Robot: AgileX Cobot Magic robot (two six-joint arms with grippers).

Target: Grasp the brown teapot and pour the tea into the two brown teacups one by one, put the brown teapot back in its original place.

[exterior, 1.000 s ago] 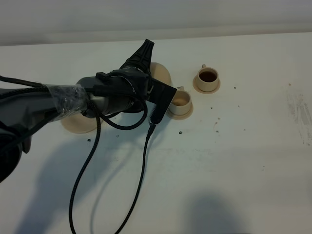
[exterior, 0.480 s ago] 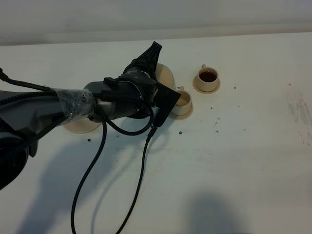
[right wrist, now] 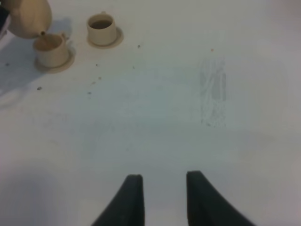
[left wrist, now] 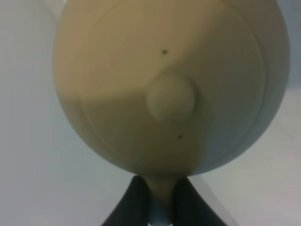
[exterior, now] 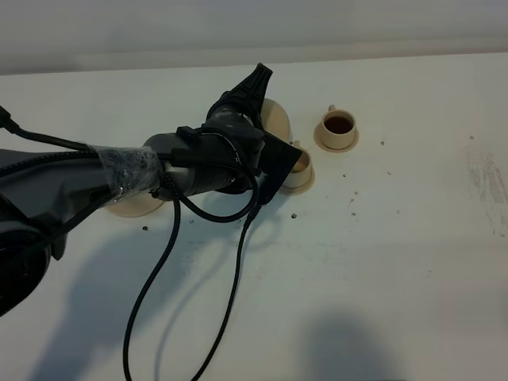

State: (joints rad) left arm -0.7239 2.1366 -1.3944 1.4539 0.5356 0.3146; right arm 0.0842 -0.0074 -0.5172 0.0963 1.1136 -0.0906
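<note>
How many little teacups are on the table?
2. The teacup with dark tea stands farthest right. The second teacup sits left of it, under the spout of the brown teapot, partly hidden by the left arm.

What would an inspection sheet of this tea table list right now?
Surface: white table, scuff marks at right.
Job's things: brown teapot lifted, spout over near teacup; far teacup holds dark tea; large saucer partly hidden by left arm.
Clutter: dark specks.
Tools: left tool shut on teapot handle; right tool fingers apart, empty.
Cables: black cables trail across table.
Surroundings: pale wall behind.
</note>
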